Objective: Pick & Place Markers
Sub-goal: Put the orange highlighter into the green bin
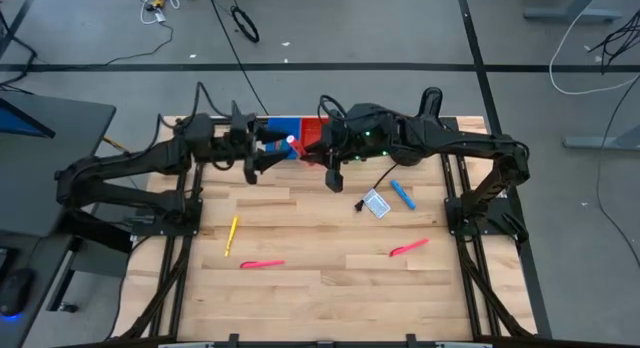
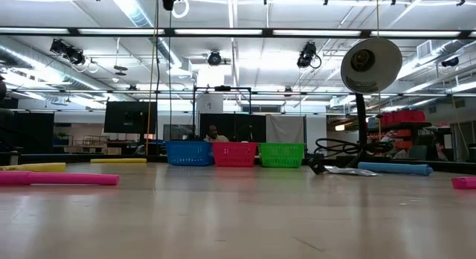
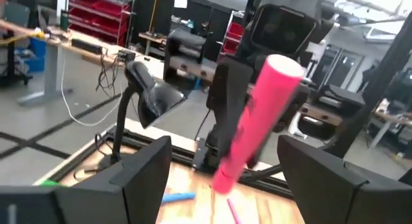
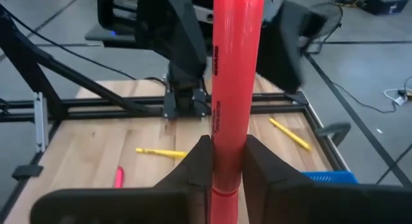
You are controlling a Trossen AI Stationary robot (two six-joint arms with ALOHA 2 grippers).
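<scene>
A red-pink marker (image 4: pixel 235 69) hangs in the air above the table's far edge, between both arms. My right gripper (image 4: pixel 226 156) is shut on it. My left gripper (image 3: pixel 225 147) is open, facing the right one, its two fingers standing on either side of the same marker (image 3: pixel 254 121) with a gap on each side. In the high view the marker (image 1: pixel 292 143) shows between the left gripper (image 1: pixel 262 153) and the right gripper (image 1: pixel 326 153), above the bins. Other markers lie flat on the table: yellow (image 1: pixel 232 235), pink (image 1: pixel 262 264), pink (image 1: pixel 408 248), blue (image 1: pixel 402 194). My right gripper pinches the red-pink marker's shaft (image 4: pixel 226 137) between its two fingers (image 4: pixel 199 163). The fingers lie across the marker. It is lifted clear of the table, and its long free part reaches toward the left arm.
Blue bin (image 2: pixel 189 152), red bin (image 2: pixel 234 153) and green bin (image 2: pixel 281 154) stand in a row at the far edge, below the grippers. A white-and-blue card (image 1: pixel 377 204) with a cable lies right of centre. A desk lamp (image 2: pixel 370 65) stands at the far right.
</scene>
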